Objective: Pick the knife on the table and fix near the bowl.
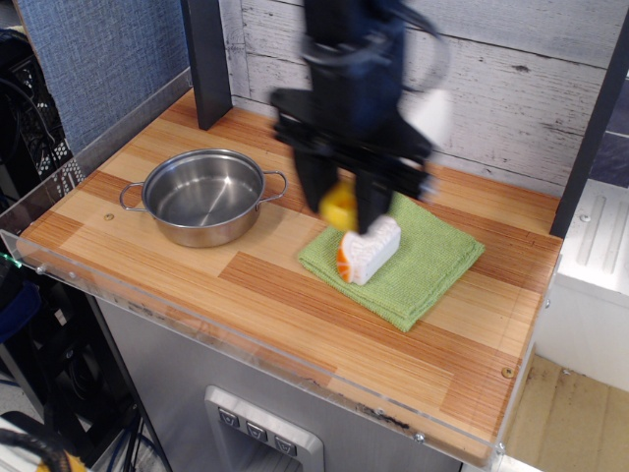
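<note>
Nearest, the wooden surface (246, 295) carries a green cloth (423, 265) with a white-and-orange food piece (369, 251) on it. Above that piece hangs the gripper (341, 208), blurred, clamped on the knife (340, 205) (the yellow handle and the white blade behind the gripper show). To the left stands the bowl (201, 195), empty. Advice: carry the knife left, clear of the loop handle, lower it flat just beside the bowl, then release.
</note>
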`<state>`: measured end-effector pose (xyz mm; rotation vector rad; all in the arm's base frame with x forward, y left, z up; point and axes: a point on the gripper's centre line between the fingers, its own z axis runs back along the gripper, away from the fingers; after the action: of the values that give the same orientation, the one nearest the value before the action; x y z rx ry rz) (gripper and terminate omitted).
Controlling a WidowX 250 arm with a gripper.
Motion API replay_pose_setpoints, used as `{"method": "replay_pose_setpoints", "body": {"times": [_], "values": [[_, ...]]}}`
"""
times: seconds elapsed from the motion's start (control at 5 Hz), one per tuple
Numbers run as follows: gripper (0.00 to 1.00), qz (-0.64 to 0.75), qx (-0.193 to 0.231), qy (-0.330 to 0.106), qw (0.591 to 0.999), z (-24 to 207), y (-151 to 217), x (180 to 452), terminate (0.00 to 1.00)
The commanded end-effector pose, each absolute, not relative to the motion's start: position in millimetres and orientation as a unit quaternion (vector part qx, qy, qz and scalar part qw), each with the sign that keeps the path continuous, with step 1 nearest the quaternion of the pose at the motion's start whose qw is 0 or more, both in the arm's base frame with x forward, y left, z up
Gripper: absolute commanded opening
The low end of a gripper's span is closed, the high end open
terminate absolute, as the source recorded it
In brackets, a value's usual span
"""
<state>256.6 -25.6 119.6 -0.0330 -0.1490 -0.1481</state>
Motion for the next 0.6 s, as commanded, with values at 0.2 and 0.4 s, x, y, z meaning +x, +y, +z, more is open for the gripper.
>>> {"method": "replay_pose_setpoints", "body": {"times": [0.2,0.4], "values": [[0.00,-0.054,0.009,-0.032,0.998,110.5,71.6,255.3,0.00],[0.00,-0.040,0.026,-0.031,0.998,109.5,103.3,251.3,0.00]]}}
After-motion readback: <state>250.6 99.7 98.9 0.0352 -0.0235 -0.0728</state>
